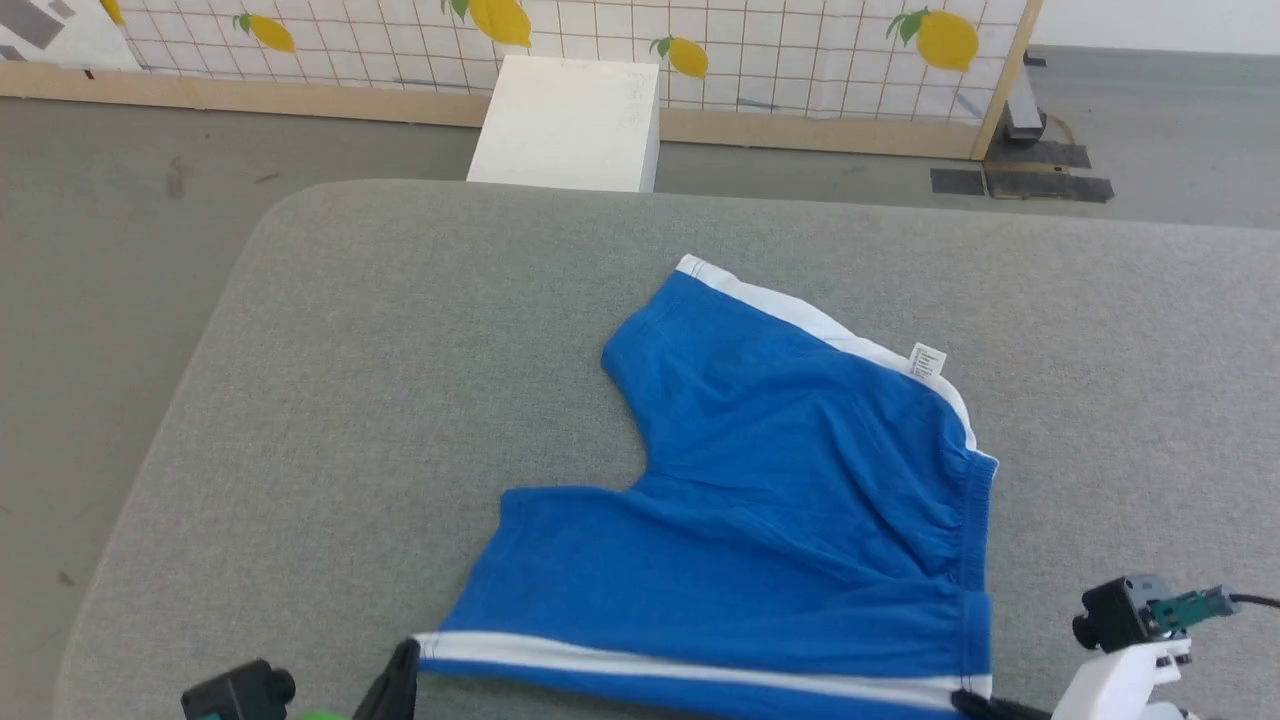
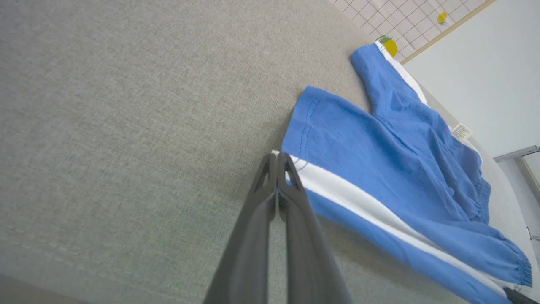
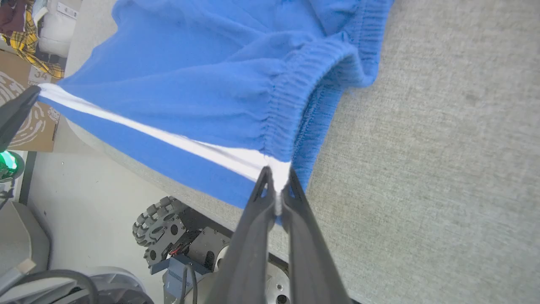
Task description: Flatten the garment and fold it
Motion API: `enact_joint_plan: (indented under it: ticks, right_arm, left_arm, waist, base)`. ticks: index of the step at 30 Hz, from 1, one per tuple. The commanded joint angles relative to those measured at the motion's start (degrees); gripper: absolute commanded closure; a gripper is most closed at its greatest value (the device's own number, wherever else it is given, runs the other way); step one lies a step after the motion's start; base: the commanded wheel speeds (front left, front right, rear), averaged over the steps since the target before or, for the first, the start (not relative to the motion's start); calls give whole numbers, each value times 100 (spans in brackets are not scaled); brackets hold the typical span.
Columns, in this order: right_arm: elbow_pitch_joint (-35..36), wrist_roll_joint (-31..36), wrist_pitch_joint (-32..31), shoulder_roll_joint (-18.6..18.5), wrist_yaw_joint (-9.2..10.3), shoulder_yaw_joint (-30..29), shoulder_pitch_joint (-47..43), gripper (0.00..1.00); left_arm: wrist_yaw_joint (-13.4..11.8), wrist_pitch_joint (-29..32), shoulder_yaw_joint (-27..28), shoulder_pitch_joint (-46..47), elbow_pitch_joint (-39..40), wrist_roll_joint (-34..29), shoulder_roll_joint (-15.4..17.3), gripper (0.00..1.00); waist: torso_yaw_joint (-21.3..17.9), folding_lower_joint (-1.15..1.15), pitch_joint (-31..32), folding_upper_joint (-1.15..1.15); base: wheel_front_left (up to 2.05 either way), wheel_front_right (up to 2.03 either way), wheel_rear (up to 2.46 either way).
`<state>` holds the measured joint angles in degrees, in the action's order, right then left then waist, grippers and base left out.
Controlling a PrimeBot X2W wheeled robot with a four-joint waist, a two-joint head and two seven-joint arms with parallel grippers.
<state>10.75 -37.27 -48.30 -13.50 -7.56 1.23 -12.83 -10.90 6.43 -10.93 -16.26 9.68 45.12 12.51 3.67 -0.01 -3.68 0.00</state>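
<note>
The left hand (image 2: 277,160) is pinching, its two dark fingers pressed together on the hem corner of the garment (image 1: 780,500), right at the end of the white stripe (image 2: 358,198). The right hand (image 3: 276,181) is gripping the same way, with its fingers closed on the other end of that stripe, where it is meeting the gathered waistband (image 3: 295,97). Between the two hands the striped edge is running in a nearly straight, taut line. In the right wrist view this edge is staying inside the near rim of the grey counter (image 1: 400,350), with the robot's wheeled base (image 3: 168,236) beyond it. Beyond both sets of fingertips the rest of the blue shorts is lying spread on the counter, lightly wrinkled, with the far leg pointing away from the hands. A small white tag (image 1: 926,361) is sticking out by the far stripe, well ahead of the right hand.
</note>
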Motion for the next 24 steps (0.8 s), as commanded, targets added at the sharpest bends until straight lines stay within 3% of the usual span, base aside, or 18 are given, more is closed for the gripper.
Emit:
enact_joint_plan:
  ticks: [1, 11, 24]
  right_arm:
    - [68, 37, 32, 3, 8, -32, 109, 100]
    - [21, 101, 302, 119, 8, -228, 1154, 100]
    - [-443, 164, 827, 367, 8, -463, 2391, 100]
  left_arm:
    - [-9, -33, 54, 129, 51, 3, 59, 100]
    - [414, -49, -252, 2442, -598, -375, 22, 100]
    - [899, -139, -540, 5748, -3070, -542, -541, 100]
  waist:
    - [-39, 1, -43, 0]
    - [-267, 1, -685, 0]
    - [-697, 1, -1849, 0]
  base:
    - [0, 0, 0]
    - [0, 0, 0]
    - [0, 0, 0]
